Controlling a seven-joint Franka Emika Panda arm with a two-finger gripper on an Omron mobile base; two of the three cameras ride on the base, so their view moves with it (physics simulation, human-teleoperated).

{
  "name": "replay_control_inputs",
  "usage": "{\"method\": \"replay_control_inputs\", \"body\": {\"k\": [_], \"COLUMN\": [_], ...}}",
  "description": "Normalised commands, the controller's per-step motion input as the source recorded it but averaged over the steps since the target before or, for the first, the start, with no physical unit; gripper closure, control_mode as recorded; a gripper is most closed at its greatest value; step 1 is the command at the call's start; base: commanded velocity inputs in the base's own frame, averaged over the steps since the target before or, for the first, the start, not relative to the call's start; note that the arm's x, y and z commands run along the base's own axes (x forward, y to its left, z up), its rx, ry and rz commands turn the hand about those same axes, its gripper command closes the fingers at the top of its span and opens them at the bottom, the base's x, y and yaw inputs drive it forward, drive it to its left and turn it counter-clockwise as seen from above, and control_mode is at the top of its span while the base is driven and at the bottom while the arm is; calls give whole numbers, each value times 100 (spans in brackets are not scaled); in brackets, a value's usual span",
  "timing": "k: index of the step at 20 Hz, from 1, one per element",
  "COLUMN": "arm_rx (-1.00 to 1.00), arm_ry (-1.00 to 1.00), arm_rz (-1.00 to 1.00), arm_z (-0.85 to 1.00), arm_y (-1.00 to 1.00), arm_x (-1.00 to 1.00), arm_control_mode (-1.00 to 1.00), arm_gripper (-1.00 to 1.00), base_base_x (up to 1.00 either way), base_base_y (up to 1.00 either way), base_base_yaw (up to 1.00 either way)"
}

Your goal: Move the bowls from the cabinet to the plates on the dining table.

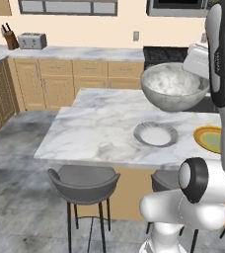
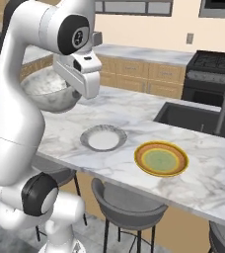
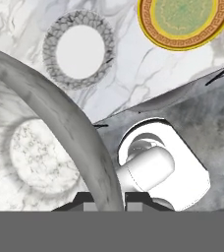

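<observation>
A deep grey-white marbled bowl (image 1: 175, 86) (image 2: 48, 91) hangs in the air over the marble dining table (image 1: 94, 123) (image 2: 208, 173). My gripper (image 3: 109, 199) is shut on its rim, one fingertip inside the wall and one outside. Below the bowl, a pale grey plate (image 1: 155, 134) (image 2: 103, 137) (image 3: 79, 50) lies bare on the table. A yellowish plate (image 1: 210, 139) (image 2: 161, 158) (image 3: 182, 19) with a green middle lies to its right, also bare. The bowl (image 3: 40, 147) hangs to the left of the grey plate in the hand view. The cabinet is in view.
Grey stools (image 1: 84, 183) (image 2: 129, 207) stand along the table's near edge. A dark sink with a tap (image 2: 198, 118) is set into the table's far right. A black stove (image 2: 218, 64), drawer cabinets (image 1: 60, 79), a toaster (image 1: 32, 40) and a knife block (image 1: 8, 37) line the back wall.
</observation>
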Motion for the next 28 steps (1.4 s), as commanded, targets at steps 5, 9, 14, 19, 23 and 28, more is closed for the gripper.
{"method": "replay_control_inputs", "body": {"k": [5,9,14,19,23,28], "arm_rx": [0,2,1,3,6,3], "arm_ry": [0,1,10,12,1,0], "arm_rz": [-2,-4,-9,-10,-7,-9], "arm_z": [-16,-21,-24,-19,-22,-34], "arm_y": [35,26,-3,-12,0,0], "arm_x": [27,40,26,16,18,17], "arm_control_mode": [-100,-100,-100,-100,-100,-100], "arm_gripper": [100,100,100,100,100,100], "base_base_x": [7,0,0,0,0,0], "base_base_y": [9,0,0,0,0,0], "base_base_yaw": [-1,0,0,0,0,0]}}
